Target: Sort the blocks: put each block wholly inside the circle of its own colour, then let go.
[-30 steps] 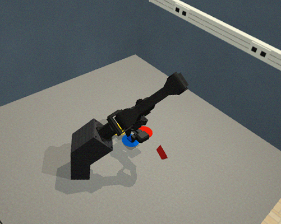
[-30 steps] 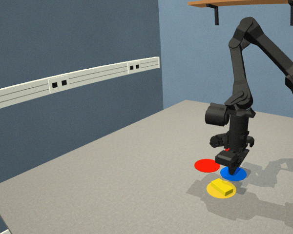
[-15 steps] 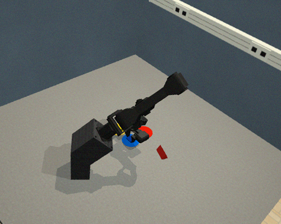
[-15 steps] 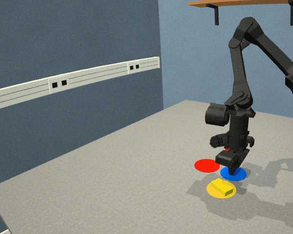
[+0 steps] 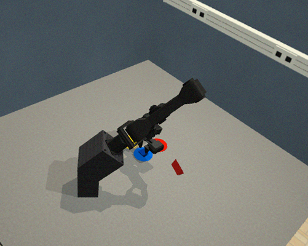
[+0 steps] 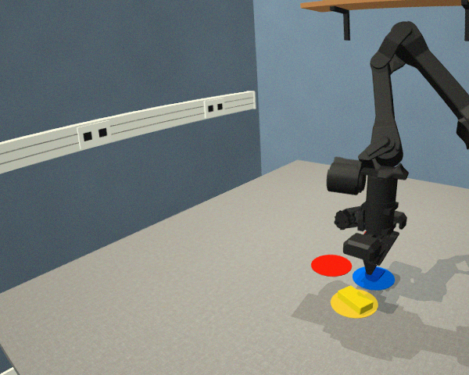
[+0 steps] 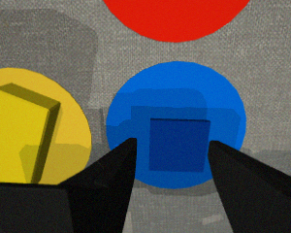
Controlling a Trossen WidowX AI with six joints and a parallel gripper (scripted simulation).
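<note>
A blue block (image 7: pixel 179 145) (image 6: pixel 374 275) lies on the table inside the blue circle (image 7: pixel 175 84) (image 6: pixel 384 282) (image 5: pixel 145 158). My gripper (image 7: pixel 172 147) (image 6: pixel 369 269) is low over it, one finger on each side. The fingers stand open, with a gap at the left finger. A yellow block (image 7: pixel 19 131) (image 6: pixel 355 298) lies inside the yellow circle (image 7: pixel 73 141) (image 6: pixel 337 304). The red circle (image 7: pixel 175 19) (image 6: pixel 331 265) (image 5: pixel 164 145) holds nothing. A red block (image 5: pixel 177 167) lies on the bare table to the right of the circles in the top view.
The three circles sit close together in front of the arm's black base (image 5: pixel 94 163) on a grey table (image 5: pixel 201 215). The arm's links reach over the circles and hide the yellow one in the top view.
</note>
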